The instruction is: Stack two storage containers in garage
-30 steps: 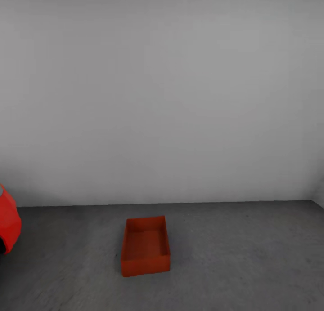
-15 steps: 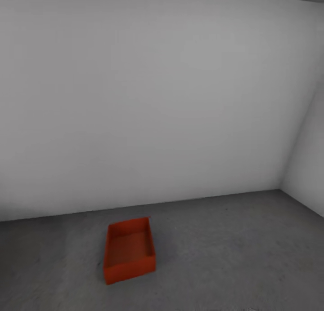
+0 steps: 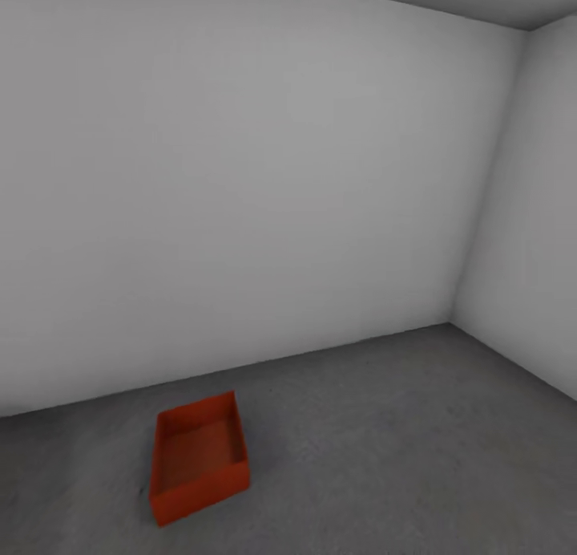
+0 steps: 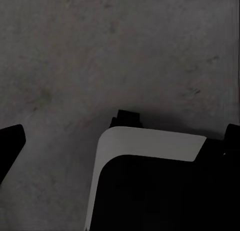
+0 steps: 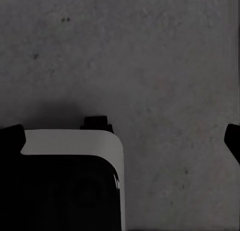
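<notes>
Garage corner: pale grey walls (image 3: 240, 178), dark grey rough concrete floor (image 3: 385, 459). One orange-red open-top rectangular storage container (image 3: 198, 457) sits on floor near back wall, empty inside. Wrist cams look down at concrete past robot's base; both jaws spread, holding nothing. Risk: 2nd bin not yet here; careless stacking could nudge this one askew.

No text, label, brand, number or sign can be read on anything here.
</notes>
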Tool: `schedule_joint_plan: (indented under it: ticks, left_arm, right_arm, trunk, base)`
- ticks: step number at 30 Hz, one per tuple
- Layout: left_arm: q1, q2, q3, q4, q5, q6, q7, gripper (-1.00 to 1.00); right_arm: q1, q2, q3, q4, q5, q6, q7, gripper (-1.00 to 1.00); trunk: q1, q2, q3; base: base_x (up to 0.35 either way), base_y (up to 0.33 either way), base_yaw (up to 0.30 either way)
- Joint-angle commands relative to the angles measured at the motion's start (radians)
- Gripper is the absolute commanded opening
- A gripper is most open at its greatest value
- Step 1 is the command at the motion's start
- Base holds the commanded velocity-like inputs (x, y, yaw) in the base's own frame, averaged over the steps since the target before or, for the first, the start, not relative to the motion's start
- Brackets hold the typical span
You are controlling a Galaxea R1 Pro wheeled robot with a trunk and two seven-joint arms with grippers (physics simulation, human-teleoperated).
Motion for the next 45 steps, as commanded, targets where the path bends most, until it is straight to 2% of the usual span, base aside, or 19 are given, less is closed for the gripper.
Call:
schedule_joint_plan:
  ticks: [1, 45]
  left_arm:
    - [0.000, 0.000, -0.009, 0.000, 0.009, -0.003, 0.002, 1.00]
    - [-0.001, -0.002, -0.009, 0.000, 0.008, -0.016, 0.002, 1.00]
  right_arm:
    - [-0.001, 0.000, 0.008, 0.003, -0.008, -0.005, 0.000, 1.00]
    - [-0.001, 0.003, 0.008, 0.003, -0.009, -0.005, 0.001, 1.00]
  trunk:
    - [0.000, -0.001, -0.001]
    - [0.000, -0.001, -0.003]
  base:
    - [0.000, 0.000, -0.295]
    - [0.000, 0.000, -0.296]
